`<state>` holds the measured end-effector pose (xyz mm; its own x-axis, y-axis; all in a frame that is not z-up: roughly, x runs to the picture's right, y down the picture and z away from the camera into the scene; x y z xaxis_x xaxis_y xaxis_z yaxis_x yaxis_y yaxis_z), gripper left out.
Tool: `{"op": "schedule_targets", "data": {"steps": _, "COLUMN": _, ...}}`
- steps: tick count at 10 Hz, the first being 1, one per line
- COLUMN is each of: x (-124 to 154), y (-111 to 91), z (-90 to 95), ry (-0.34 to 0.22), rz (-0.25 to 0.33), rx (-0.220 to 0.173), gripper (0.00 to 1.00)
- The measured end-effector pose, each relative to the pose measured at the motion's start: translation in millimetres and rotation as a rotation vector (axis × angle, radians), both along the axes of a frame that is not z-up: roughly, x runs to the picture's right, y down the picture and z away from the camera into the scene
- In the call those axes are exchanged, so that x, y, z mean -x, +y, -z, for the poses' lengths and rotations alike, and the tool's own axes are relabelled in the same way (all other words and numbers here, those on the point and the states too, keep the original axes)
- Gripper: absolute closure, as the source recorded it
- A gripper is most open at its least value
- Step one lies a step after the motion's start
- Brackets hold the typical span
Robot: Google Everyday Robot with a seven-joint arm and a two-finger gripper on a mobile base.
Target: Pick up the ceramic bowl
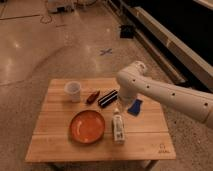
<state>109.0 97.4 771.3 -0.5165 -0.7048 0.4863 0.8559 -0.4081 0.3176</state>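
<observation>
1. A Google Everyday Robot's white arm [165, 95] reaches in from 3 o'clock over a wooden table [52, 137]. Its pincer [121, 104] hangs low near the table's centre.
2. Whether the pincer is wide or narrow cannot be told from this view.
3. The ceramic bowl [87, 126], orange-red and glossy, sits upright on the table at about 7 o'clock from the centre. It is apart from the pincer, which lies toward its 2 o'clock.
4. A white bottle [118, 128] lies on its side just beside the bowl, at its 3 o'clock.
5. A white cup [73, 91] stands at the bowl's 11 o'clock. A small red-brown object [92, 97] and a black oblong object [107, 98] lie between cup and arm.
6. A blue object [135, 107] rests at the pincer's 3 o'clock.
</observation>
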Motion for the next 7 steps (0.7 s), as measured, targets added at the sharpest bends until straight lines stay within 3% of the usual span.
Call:
{"op": "schedule_targets", "data": {"steps": 3, "x": 7, "y": -3, "z": 4.5, "ry": -0.004, "rz": 0.011, "rx": -0.004, "gripper": 0.55}}
{"op": "schedule_targets", "data": {"steps": 5, "x": 1, "y": -1, "z": 0.3, "ry": -0.035, "rz": 0.052, "rx": 0.004, "gripper": 0.55}}
{"op": "schedule_targets", "data": {"steps": 6, "x": 2, "y": -2, "z": 2.5, "ry": -0.030, "rz": 0.032, "rx": 0.028, "gripper": 0.55}}
{"op": "schedule_targets", "data": {"steps": 7, "x": 11, "y": 2, "z": 5.3, "ry": -0.020, "rz": 0.018, "rx": 0.022, "gripper": 0.55}}
